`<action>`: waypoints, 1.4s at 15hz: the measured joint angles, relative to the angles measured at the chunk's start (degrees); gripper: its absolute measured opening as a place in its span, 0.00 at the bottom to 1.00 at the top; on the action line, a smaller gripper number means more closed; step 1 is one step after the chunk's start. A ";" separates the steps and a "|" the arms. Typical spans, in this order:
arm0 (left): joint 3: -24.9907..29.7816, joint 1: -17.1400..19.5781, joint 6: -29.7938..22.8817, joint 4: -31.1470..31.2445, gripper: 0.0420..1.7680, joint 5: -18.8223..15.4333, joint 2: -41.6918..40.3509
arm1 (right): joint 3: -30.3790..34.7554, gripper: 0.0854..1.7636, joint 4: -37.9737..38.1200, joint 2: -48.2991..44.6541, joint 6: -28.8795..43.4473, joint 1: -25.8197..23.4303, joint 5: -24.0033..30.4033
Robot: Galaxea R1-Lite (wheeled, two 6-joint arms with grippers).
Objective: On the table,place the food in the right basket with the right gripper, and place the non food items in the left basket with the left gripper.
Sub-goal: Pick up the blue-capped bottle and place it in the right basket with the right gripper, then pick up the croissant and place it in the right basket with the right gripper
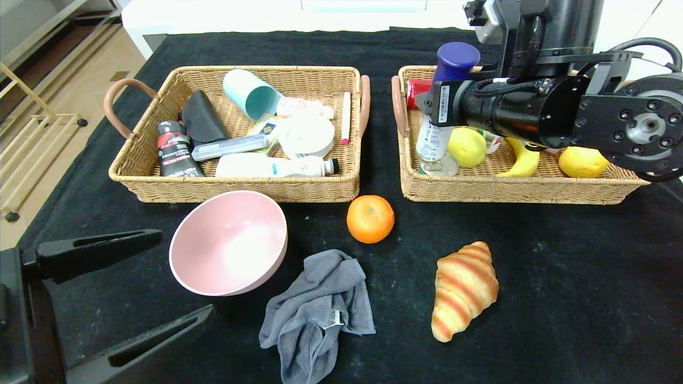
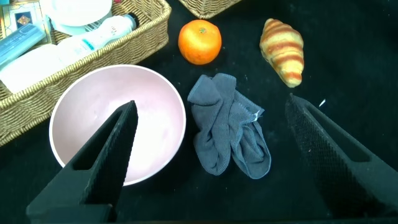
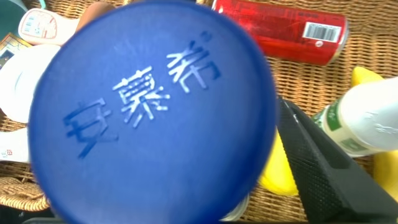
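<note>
Over the right basket (image 1: 512, 189), the right gripper (image 1: 435, 106) is releasing the bottle (image 1: 445, 101). Left gripper (image 1: 133, 282) idles wide by the bowl (image 1: 229, 242).

Bright overhead light, glare spot inside the pink bowl (image 1: 228, 242); blue cap (image 3: 152, 112) blurry up close.

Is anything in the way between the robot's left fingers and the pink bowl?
Nothing visible is. The left gripper hangs open just above and in front of the pink bowl, with only bare black table around. The grey cloth lies beside the bowl, not between them.
</note>
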 joint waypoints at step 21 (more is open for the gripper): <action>0.74 0.02 0.94 0.02 0.97 0.01 0.38 | 32.61 0.96 11.20 -25.55 5.64 6.74 -4.94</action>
